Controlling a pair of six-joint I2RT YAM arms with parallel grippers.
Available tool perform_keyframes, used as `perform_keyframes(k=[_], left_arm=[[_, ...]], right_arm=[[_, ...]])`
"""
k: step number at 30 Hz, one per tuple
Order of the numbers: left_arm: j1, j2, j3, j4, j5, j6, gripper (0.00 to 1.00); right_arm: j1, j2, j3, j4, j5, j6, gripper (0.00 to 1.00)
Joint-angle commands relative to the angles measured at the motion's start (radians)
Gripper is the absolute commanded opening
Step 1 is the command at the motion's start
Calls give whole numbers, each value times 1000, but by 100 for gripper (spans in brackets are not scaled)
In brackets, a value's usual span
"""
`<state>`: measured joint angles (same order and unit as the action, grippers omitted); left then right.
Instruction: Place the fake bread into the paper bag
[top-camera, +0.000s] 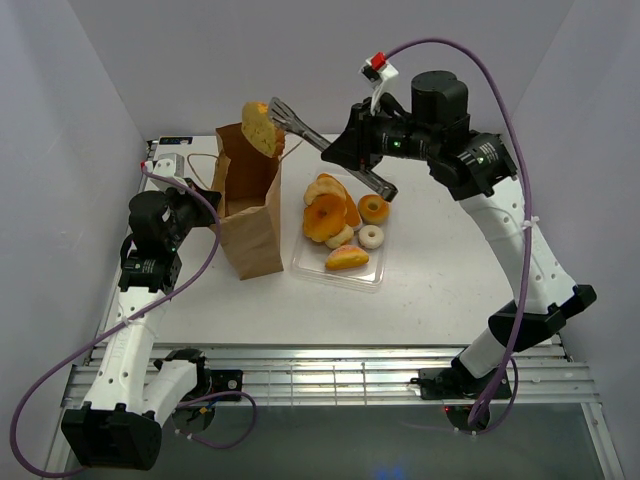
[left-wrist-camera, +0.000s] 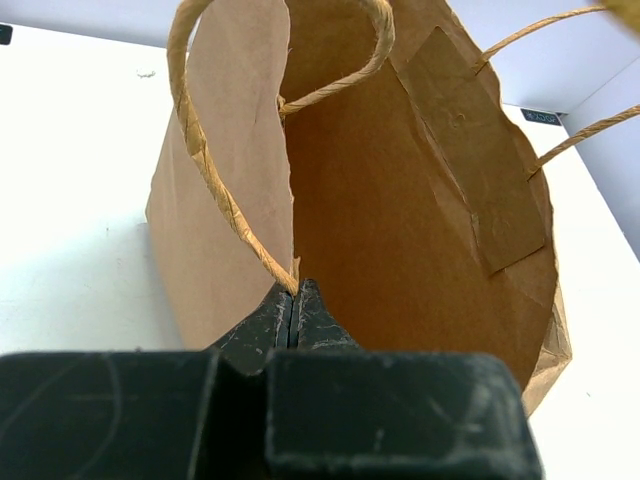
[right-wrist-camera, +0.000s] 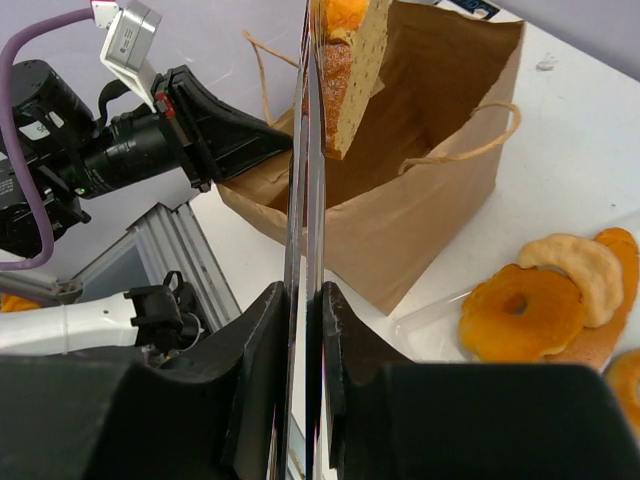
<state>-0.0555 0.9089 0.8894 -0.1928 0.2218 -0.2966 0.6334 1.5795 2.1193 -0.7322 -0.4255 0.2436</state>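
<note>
The brown paper bag (top-camera: 250, 210) stands open left of the tray; it also shows in the left wrist view (left-wrist-camera: 400, 200) and the right wrist view (right-wrist-camera: 420, 190). My left gripper (left-wrist-camera: 291, 300) is shut on the bag's near rim by a string handle (left-wrist-camera: 215, 190). My right gripper (right-wrist-camera: 307, 300) is shut on metal tongs (top-camera: 320, 140), also seen edge-on in the right wrist view (right-wrist-camera: 305, 180). The tongs pinch a golden bread slice (top-camera: 259, 127) above the bag's mouth; it shows in the right wrist view (right-wrist-camera: 350, 70). Several more pastries (top-camera: 330, 215) lie in the tray.
A clear plastic tray (top-camera: 372, 277) sits right of the bag, holding ring doughnuts (top-camera: 374, 209) and buns (top-camera: 346, 258). White walls enclose the table on the left, back and right. A metal rail (top-camera: 330, 375) runs along the near edge.
</note>
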Motion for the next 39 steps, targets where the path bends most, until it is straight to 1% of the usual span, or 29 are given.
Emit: perform_keyframes(k=[1,6,7,9,11,12,15,18,19,22,24,25,33,39], left_arm=[[-7,-7,-12,27,17,-6,0],[-14,-7,-12,26,16,-4,0],[-18,-8,-12,26,14,-3,0],[-23,-8,-10,23,13,-1,0],[-26,-11,-10,23,11,1,0],[-26,-13,-10,23,8,4,0],[-26,-16,-10,19,-4,5,0],[-27,-15,-9,15,-16,7,0],[-29,-16,-7,13,-19,7,0],[-30,-15,-7,13,-24,8,0],[-32,-13,-9,12,-29,10,0],[-33,-12,-9,12,-32,13,0],[-35,-10,-6,6,-70,24,0],[-33,-8,-10,0,-113,31,0]], right_arm=[[29,26,33,105,-1,13,8],[52,62,-4,137,16,17,8],[54,68,-10,145,17,19,10],[55,80,-13,152,16,22,18],[57,102,1,151,10,22,21],[57,109,7,148,8,22,31],[58,125,16,140,19,20,46],[57,128,14,131,36,13,56],[57,128,14,129,40,13,58],[57,122,18,128,48,10,57],[58,116,18,125,54,11,52],[57,106,18,123,59,11,51],[43,36,-27,123,71,19,51],[0,-71,-110,126,111,25,51]])
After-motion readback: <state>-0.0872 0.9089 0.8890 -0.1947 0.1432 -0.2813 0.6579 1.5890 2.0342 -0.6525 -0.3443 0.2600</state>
